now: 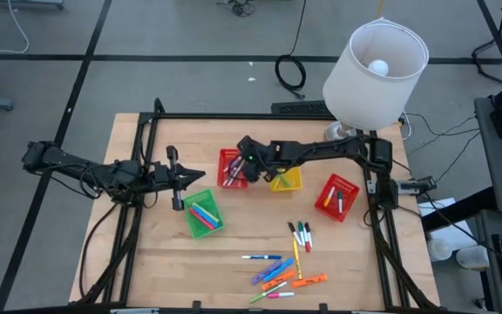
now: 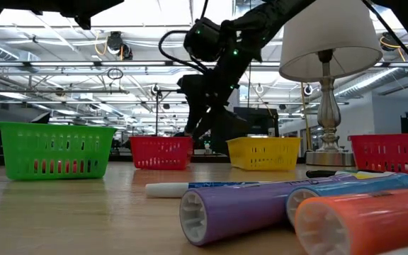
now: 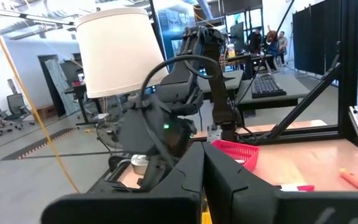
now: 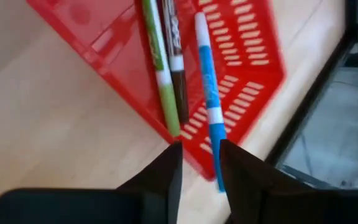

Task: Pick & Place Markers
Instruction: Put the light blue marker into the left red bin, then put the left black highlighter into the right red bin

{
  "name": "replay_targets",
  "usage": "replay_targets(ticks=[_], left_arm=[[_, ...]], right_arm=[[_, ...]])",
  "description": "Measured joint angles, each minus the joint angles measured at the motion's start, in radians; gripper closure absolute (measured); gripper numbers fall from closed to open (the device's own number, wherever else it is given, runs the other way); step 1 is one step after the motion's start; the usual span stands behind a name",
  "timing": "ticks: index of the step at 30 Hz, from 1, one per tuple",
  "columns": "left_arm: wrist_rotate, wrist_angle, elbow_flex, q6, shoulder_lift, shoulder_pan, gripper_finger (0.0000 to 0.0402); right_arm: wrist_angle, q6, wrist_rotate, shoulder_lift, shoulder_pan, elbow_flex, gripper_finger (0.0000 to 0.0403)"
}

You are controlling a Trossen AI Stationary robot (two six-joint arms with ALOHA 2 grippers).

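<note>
A thin, light, stiff and rather slippery blue plastic marker pen (image 4: 208, 93) is being released into the red mesh basket (image 4: 241, 56) by the parting right gripper (image 4: 199, 163); mid-barrel gripping is judged best.

markers: loose cluster (image 1: 288, 266) on table front | some in green basket (image 1: 203, 214) | blue marker (image 4: 209, 93) over red basket (image 4: 241, 56)

I see the right arm (image 2: 214, 78) reaching down over the red basket (image 2: 161, 151). Green basket (image 2: 54, 149) left of it, yellow basket (image 2: 263, 153) right, purple marker (image 2: 239, 209) well in front.
</note>
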Motion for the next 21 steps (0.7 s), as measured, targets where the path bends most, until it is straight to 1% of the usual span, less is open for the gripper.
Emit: replay_targets(ticks=[2,5,9,12,14,16,18,21], left_arm=[[0.0,0.0,0.0,-0.007,0.0,0.0,0.0396],[0.0,0.0,0.0,-0.008,0.0,0.0,0.0396],[0.0,-0.004,0.0,-0.012,0.0,0.0,0.0396],[0.0,-0.012,0.0,-0.014,0.0,0.0,0.0396],[0.0,-0.017,0.0,-0.015,0.0,0.0,0.0396],[0.0,-0.018,0.0,-0.015,0.0,0.0,0.0396],[0.0,-0.024,0.0,-0.015,0.0,0.0,0.0396],[0.0,-0.032,0.0,-0.021,0.0,-0.001,0.0396]], right_arm=[[0.01,-0.002,0.035,-0.008,0.018,0.0,0.03],[0.032,0.003,0.115,-0.02,0.048,0.0,0.0295],[0.047,0.035,0.196,-0.078,0.084,0.001,0.0295],[0.023,0.126,0.222,-0.149,0.112,-0.001,0.0299],[0.005,0.219,0.179,-0.207,0.13,0.0,0.0303],[-0.06,0.346,0.095,-0.282,0.149,-0.001,0.0308],[-0.084,0.492,-0.007,-0.351,0.172,0.001,0.0314],[-0.101,0.73,-0.131,-0.462,0.225,-0.057,0.0326]])
